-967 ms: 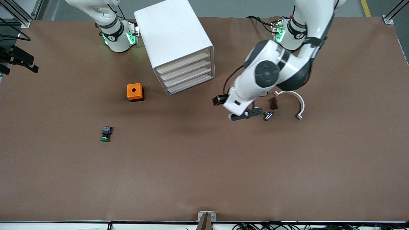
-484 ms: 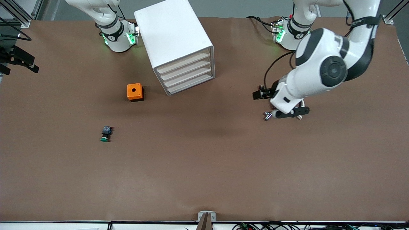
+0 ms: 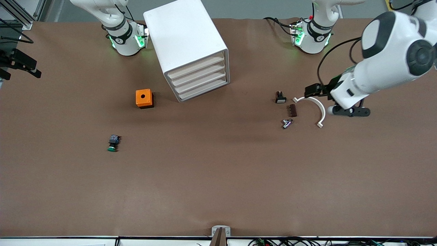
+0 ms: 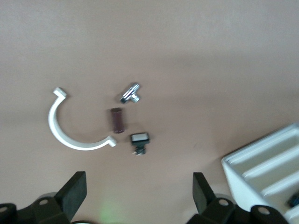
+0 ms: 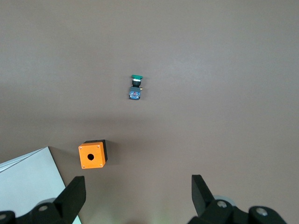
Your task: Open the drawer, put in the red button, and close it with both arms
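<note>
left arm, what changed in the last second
The left gripper swung from over the table in front of the cabinet toward the left arm's end, past the white curved clip, uncovering the small parts. It holds nothing. Drawers shut; orange box and green button unmoved.

Orange box (image 3: 144,98), green-capped button (image 3: 113,143), white cabinet (image 3: 186,44)

Both arms glossy white shells, black joint bands. Left arm (image 3: 385,68): round dark-grey joint caps, black cable looping along the forearm, black gripper (image 3: 348,112). Right arm (image 3: 112,17): only base segment and black gripper show. Both bases have black collar, small round marking, green LEDs lit. Wrist views: chunky black fingers (image 4: 74,193), screw holes in mounts.
</note>
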Robot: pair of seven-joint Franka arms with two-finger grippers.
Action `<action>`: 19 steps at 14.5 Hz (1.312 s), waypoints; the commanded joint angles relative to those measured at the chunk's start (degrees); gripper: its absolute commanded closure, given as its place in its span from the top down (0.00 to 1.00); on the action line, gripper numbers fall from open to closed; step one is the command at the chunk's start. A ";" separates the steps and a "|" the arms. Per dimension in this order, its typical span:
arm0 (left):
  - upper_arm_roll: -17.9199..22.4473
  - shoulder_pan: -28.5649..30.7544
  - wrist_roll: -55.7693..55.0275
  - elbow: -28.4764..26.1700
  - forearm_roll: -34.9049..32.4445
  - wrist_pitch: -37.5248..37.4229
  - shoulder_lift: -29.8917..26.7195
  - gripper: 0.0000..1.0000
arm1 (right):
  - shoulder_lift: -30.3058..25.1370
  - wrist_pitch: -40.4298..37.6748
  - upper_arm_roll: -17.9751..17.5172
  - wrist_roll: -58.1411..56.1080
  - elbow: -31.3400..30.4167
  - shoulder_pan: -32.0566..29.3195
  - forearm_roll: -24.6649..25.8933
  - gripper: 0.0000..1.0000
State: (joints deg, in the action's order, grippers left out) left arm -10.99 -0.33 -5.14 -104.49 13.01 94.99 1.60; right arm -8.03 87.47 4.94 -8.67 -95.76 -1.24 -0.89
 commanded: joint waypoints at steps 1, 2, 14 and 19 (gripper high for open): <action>-0.52 3.05 7.67 0.77 -3.68 -4.46 -2.57 1.00 | -0.93 -0.54 -0.11 0.05 -0.22 -0.08 0.46 1.00; -0.26 3.66 8.56 1.04 -4.74 -4.90 -3.09 1.00 | -0.85 -0.28 -0.11 0.05 -0.22 -0.08 0.46 1.00; 7.62 4.32 14.73 4.72 -10.37 -6.75 -9.08 1.00 | -1.02 -0.02 -0.11 -0.82 -0.31 -0.08 0.63 1.00; 12.22 -1.15 9.30 7.10 -10.37 -5.62 -6.45 1.00 | -1.02 0.07 -0.11 -0.82 -0.31 -0.08 0.72 1.00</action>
State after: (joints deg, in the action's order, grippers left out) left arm 0.33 1.52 8.23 -99.16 4.05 88.92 -7.32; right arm -8.06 87.47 5.02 -8.77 -95.72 -1.24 -0.89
